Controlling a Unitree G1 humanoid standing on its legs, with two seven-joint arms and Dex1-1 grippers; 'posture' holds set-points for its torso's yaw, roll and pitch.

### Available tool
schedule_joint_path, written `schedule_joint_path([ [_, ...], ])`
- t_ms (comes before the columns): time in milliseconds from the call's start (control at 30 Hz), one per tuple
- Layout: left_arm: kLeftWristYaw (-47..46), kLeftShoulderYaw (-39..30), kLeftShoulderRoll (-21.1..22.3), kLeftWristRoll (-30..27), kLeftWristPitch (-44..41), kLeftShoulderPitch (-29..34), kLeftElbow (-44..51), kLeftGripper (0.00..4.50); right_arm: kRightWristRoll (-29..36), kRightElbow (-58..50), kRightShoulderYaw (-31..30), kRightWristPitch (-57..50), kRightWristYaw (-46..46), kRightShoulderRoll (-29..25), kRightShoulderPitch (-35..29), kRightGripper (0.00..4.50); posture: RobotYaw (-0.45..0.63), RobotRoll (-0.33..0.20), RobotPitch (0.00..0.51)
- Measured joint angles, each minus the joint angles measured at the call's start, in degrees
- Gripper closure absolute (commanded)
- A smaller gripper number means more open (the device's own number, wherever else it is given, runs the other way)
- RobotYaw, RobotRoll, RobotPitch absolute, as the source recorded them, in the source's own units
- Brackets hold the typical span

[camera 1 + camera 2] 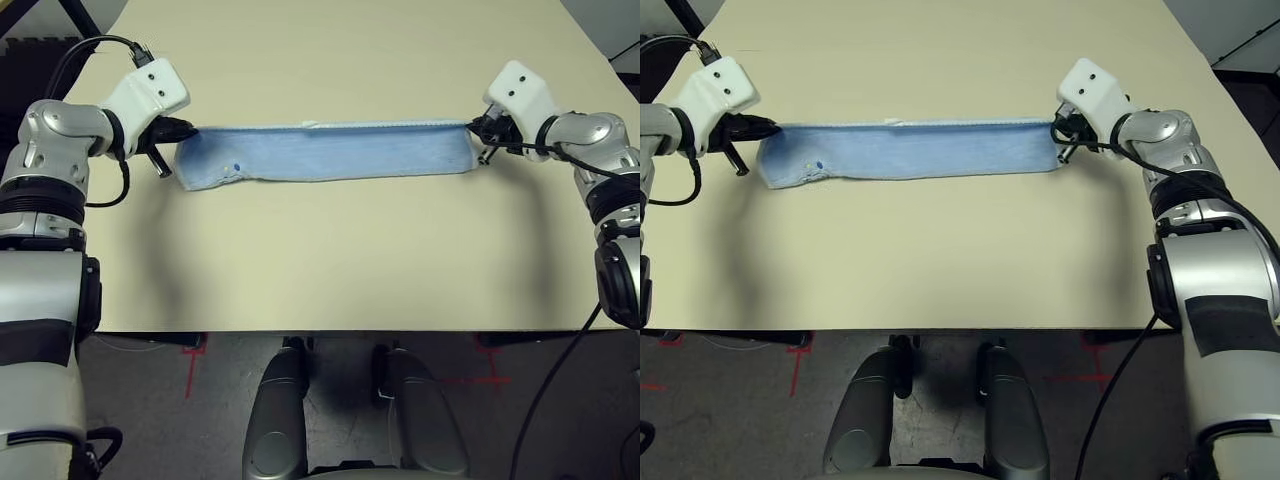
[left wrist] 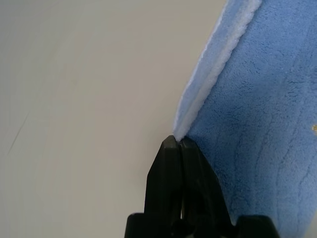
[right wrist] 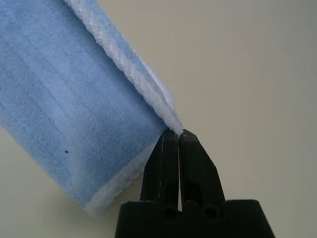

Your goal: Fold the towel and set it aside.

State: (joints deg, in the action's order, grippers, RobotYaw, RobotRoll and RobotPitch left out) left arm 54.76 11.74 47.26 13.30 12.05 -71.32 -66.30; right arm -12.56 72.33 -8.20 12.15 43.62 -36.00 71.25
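The light-blue towel (image 1: 325, 152) hangs stretched between my two grippers as a long band, doubled over, with its white stitched edges (image 2: 218, 64) lined up along the far side. A small dark mark (image 1: 236, 167) shows near its left end. My left gripper (image 1: 186, 128) is shut on the towel's far-left corner (image 2: 178, 134). My right gripper (image 1: 474, 127) is shut on the far-right corner (image 3: 174, 124). Both layers of edging meet at each pair of closed black fingertips (image 3: 178, 141).
The beige table (image 1: 330, 260) spreads out on all sides of the towel, with open surface in front and behind. Its front edge (image 1: 330, 331) runs just ahead of my body. Black cables (image 1: 90, 50) trail from both wrists.
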Motion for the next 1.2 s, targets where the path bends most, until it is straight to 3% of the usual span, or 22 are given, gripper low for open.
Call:
schedule_joint_path([
  [367,-0.95,0.04,-1.47,1.23,0.66,-0.29,-2.21,4.44,-0.76,0.01,-0.02,-1.88,0.40,0.08,-0.01,4.50,0.05,0.000,0.211],
  [400,-1.44,0.05,-1.55,1.46,0.76,-0.30,-2.28,4.05,-0.89,0.01,-0.03,-1.95,0.35,0.16,-0.01,4.50,0.05,0.000,0.212],
  [567,-4.29,-0.11,-1.60,2.43,0.90,-0.32,-2.75,2.42,-1.23,0.79,-0.04,-3.05,-0.74,0.19,-0.12,3.02,0.05,0.000,0.210],
  [767,-8.17,-0.93,-1.49,2.47,1.64,-1.06,-2.78,0.15,-1.18,1.13,0.13,-3.19,-1.56,-0.44,-0.18,0.84,0.05,0.000,0.209],
  [833,-8.95,-1.24,-1.06,2.47,1.92,-1.26,-2.77,0.00,-1.08,1.13,0.33,-3.18,-1.89,-0.58,-0.18,0.10,0.05,0.000,0.209],
  [1067,-11.46,-2.22,1.07,2.54,2.01,-1.27,-2.73,0.00,2.51,1.14,5.36,-2.46,-1.15,-1.05,-0.28,0.04,0.05,0.000,0.203],
  [1200,-2.95,-8.69,0.37,-4.63,-1.31,-0.79,-1.12,0.00,10.10,0.91,12.67,1.36,6.68,-0.45,-1.54,0.04,0.05,0.000,0.201],
])
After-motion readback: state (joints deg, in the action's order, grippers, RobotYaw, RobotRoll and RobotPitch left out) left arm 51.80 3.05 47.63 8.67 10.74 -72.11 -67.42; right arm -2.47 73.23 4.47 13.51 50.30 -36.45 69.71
